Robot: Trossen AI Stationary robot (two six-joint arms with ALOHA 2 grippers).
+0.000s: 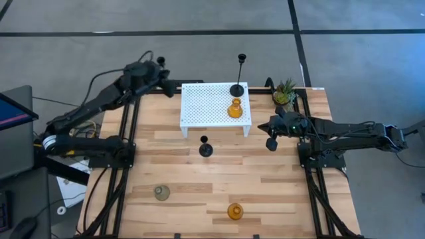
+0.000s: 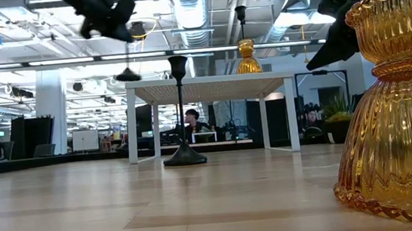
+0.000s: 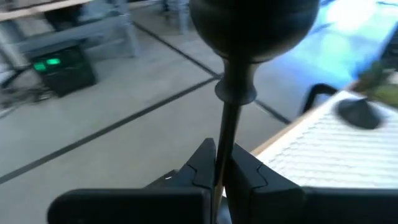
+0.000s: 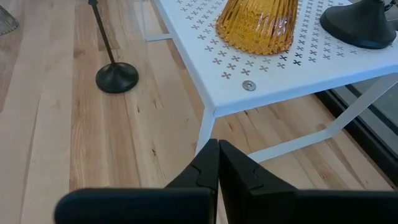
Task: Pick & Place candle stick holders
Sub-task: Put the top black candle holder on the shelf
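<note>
- Right now my left tool (image 1: 174,86) sits just off the far-left corner of the white perforated stand (image 1: 206,106), raised above the tabletop (image 1: 265,179); in the left wrist view its fingers (image 3: 242,171) are pinching the thin stem of a black candle stick holder (image 3: 233,93).
- Low view shows that held holder (image 2: 127,71) hanging under the left tool, its round base up off the wood, level with the stand top.
- My right tool (image 1: 271,127) hangs just beside the stand's right edge, fingers pressed together on nothing; right wrist view shows the closed tips (image 4: 217,165) above the wood near a stand leg.
- On the stand: a tall black holder (image 1: 238,86) at the far-right corner, upright, and an amber glass holder (image 1: 234,109) just in front of it, near the right edge. Both appear in the right wrist view, apart from each other.
- Short black holder (image 1: 205,149) stands on the tabletop just in front of the stand, roughly centre.
- Grey-green glass holder (image 1: 161,192) is on the near-left part of the tabletop, well apart from the rest.
- Second amber glass holder (image 1: 234,212) is by the near edge, right of centre; it fills the right side of the low view (image 2: 397,97).
- Small potted plant (image 1: 285,93) sits at the far-right corner of the tabletop, beside the stand.
</note>
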